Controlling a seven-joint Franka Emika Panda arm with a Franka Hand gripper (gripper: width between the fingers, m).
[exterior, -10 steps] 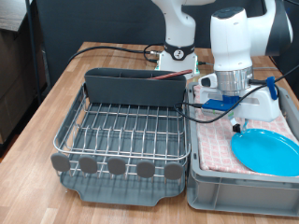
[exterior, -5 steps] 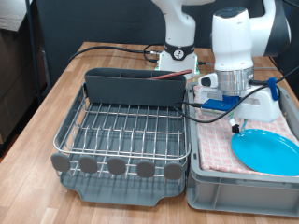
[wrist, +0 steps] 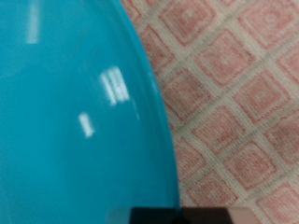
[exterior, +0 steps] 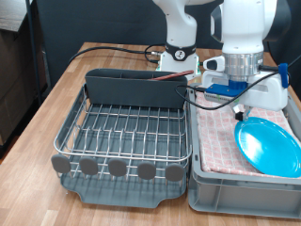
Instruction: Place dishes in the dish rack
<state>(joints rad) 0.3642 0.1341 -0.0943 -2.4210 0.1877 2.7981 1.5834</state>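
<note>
The arm stands over the grey crate (exterior: 246, 188) at the right side of the worktop (exterior: 56, 94) as the exterior view shows it. Its pincer (exterior: 241, 115) grips the far rim of the light-blue plate (exterior: 271, 149). The fingers are closed on the rim, showing below the hand body.

The plate rests in the crate on the pink-checked cloth (exterior: 214, 146), with its far edge raised and tilted. In the wrist view the plate (wrist: 75, 112) fills most of the picture, its curved rim running against the checked cloth (wrist: 234, 93), and a dark fingertip (wrist: 201, 215) shows at the edge.

The dish rack (exterior: 122, 137) sits beside the crate, toward the worktop's middle. A reddish-brown handle, probably the wooden spoon (exterior: 172, 77), shows at the rim of its cutlery bin (exterior: 132, 89). The wire grid carries no dishes.
</note>
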